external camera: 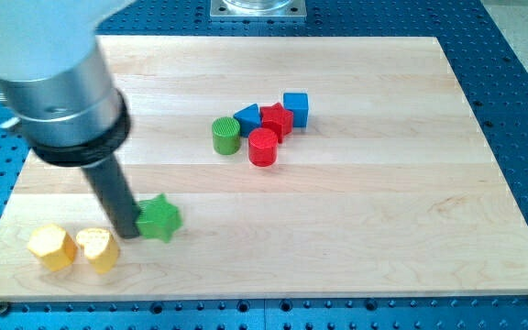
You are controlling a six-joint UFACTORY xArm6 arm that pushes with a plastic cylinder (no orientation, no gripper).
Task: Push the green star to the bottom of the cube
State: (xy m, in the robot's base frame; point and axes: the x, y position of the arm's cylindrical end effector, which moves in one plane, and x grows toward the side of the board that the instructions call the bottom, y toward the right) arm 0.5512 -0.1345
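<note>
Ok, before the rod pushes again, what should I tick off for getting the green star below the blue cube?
1. My tip against the green star, on its left side: ok.
2. Star already below the blue cube: not ok, it lies far towards the view's left and bottom.
3. Push direction from the tip's present side heads rightward: ok.
4. Red cylinder near the goal spot: cannot tell if it will obstruct.
5. Yellow blocks behind the tip, off the path: ok.

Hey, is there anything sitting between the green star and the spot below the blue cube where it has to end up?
Nothing blocks it. My tip touches the green star; bare board runs toward the blue cube, passing below the red cylinder.
</note>
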